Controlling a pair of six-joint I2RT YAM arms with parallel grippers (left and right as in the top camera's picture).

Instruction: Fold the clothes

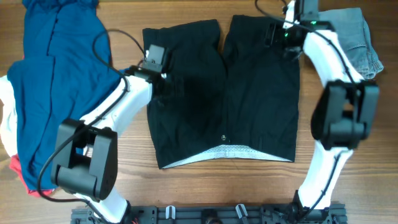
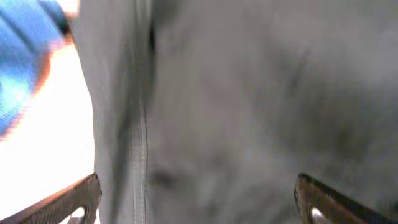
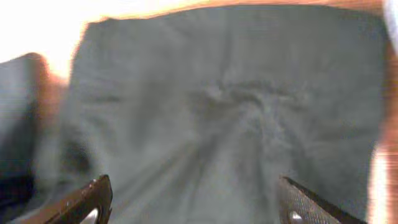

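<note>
I can't read any writing, label or number anywhere on my feeds. The black shorts point(image 1: 249, 93) carry a small white tag point(image 1: 224, 137) just above the pale waistband lining, but from overhead it is too tiny to make out. Both wrist views give me only blurred dark fabric, with nothing legible on it.

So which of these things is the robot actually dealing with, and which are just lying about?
Part of the job: black shorts, spread flat, centre; blue garment, left; pale denim garment, top right; white cloth and red cloth, far left.
Just lying about: rail along the front edge.
</note>
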